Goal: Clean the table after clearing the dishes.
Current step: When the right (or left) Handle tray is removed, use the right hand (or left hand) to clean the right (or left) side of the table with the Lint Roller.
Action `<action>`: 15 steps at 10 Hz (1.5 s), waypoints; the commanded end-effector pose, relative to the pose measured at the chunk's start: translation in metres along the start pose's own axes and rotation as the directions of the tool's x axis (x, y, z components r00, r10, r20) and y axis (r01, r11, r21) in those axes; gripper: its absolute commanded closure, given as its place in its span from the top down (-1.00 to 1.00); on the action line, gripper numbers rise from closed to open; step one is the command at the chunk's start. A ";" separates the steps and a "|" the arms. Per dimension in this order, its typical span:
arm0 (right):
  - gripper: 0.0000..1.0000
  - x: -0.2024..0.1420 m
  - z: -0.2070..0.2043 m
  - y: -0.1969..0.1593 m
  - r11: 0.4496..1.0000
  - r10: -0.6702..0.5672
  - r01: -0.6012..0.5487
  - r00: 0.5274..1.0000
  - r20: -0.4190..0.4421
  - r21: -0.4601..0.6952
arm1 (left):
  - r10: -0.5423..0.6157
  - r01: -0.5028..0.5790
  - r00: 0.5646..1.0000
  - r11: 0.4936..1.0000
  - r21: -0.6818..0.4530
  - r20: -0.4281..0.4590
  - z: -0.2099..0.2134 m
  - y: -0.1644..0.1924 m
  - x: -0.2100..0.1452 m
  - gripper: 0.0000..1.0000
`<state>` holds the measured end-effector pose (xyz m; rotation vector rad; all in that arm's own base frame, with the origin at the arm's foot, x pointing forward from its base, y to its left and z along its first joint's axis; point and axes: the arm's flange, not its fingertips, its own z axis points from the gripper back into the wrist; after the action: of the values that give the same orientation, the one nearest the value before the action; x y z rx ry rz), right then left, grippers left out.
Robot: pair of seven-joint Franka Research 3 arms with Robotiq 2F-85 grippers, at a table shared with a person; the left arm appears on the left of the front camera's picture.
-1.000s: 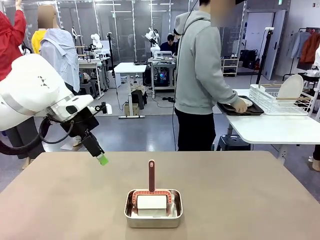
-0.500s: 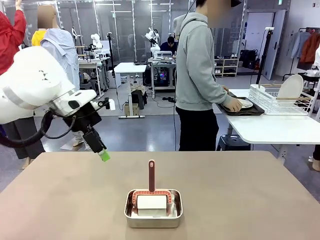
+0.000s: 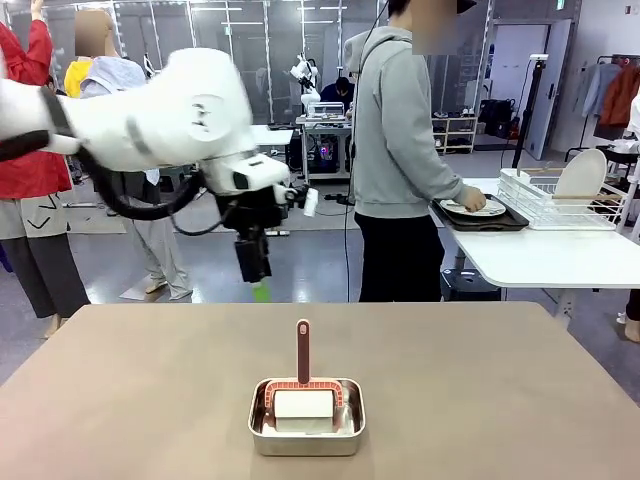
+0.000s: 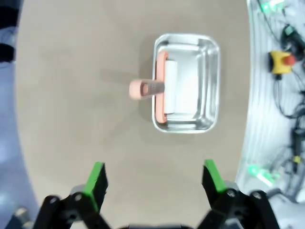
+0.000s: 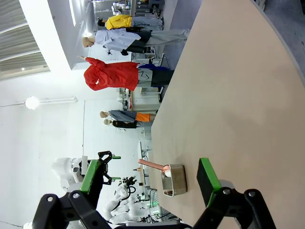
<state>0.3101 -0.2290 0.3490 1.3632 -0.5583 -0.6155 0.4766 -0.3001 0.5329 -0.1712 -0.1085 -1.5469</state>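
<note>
Two empty pincers, left pincer (image 3: 261, 288) and right pincer (image 5: 151, 176), both spread wide over the taupe-brown bench (image 3: 500, 400)
Seen from the front, the left pincer hangs in the air above the bench's far edge, left of middle, fingers pointing down with nothing between them; the right pincer likewise stands wide apart, holding nothing. A small rectangular steel pan (image 3: 307, 420) sits on the bench at the middle, close to the near edge, holding a white-padded scrubber (image 3: 303, 400) whose reddish handle rises over the pan's far rim. Far right, on a white side bench (image 3: 540, 262), a white plate (image 3: 478, 209) lies on a dark tray (image 3: 497, 223) with a person's hand (image 3: 466, 198) on it, just beside a wire rack (image 3: 560, 205) holding another plate (image 3: 582, 174) upright
</note>
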 end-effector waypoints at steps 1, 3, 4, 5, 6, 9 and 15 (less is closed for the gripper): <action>1.00 -0.002 0.003 0.003 1.000 0.008 -0.008 1.000 -0.005 0.000 | -0.015 0.013 0.995 1.000 -0.025 -0.101 -0.009 0.021 0.027 1.00; 1.00 -0.002 0.003 0.003 1.000 0.008 -0.008 1.000 -0.005 0.000 | -0.005 0.004 0.994 1.000 -0.010 -0.112 -0.026 0.027 0.040 1.00; 1.00 -0.002 0.003 0.003 1.000 0.008 -0.008 1.000 -0.005 0.000 | 0.035 -0.039 0.991 0.999 -0.031 -0.126 -0.033 0.031 0.044 1.00; 1.00 -0.002 0.003 0.003 1.000 0.008 -0.008 1.000 -0.005 0.000 | 0.080 -0.088 0.989 0.994 -0.061 -0.126 -0.040 0.032 0.047 1.00; 1.00 -0.002 0.003 0.003 1.000 0.008 -0.008 1.000 -0.005 0.000 | 0.106 -0.116 0.985 0.991 -0.069 -0.139 -0.048 0.033 0.050 1.00; 1.00 -0.002 0.003 0.003 1.000 0.008 -0.008 1.000 -0.005 0.000 | 0.064 -0.078 0.991 0.990 -0.117 -0.115 -0.076 0.040 0.054 1.00; 1.00 -0.002 0.003 0.003 1.000 0.008 -0.008 1.000 -0.005 0.000 | 0.024 -0.054 0.991 0.973 -0.225 -0.135 -0.122 0.036 0.062 1.00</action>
<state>0.3100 -0.2292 0.3490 1.3628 -0.5587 -0.6160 0.5078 -0.3827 0.4165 -0.2114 0.1606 -1.5125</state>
